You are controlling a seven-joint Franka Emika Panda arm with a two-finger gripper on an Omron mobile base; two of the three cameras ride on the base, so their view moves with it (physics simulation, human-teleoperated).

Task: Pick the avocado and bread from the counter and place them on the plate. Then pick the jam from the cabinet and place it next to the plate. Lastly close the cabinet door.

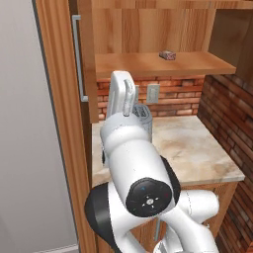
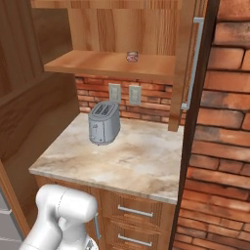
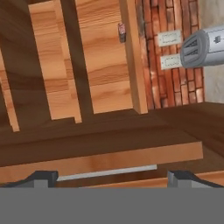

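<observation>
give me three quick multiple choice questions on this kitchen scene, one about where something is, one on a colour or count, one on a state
1. Where is the small jar?
A. on the counter beside the toaster
B. on the cabinet shelf
C. in the gripper

2. How many slots are in the top of the toaster?
A. one
B. two
C. four

3. What is the state of the cabinet door?
A. open
B. shut
C. taken off

Answers:
1. B: the right base view shows the jar standing on the wooden shelf, above the counter.
2. B: two dark slots run side by side along its top.
3. A: the door stands swung out edge-on, its long metal handle showing, and the inside of the cabinet is in plain sight.
</observation>
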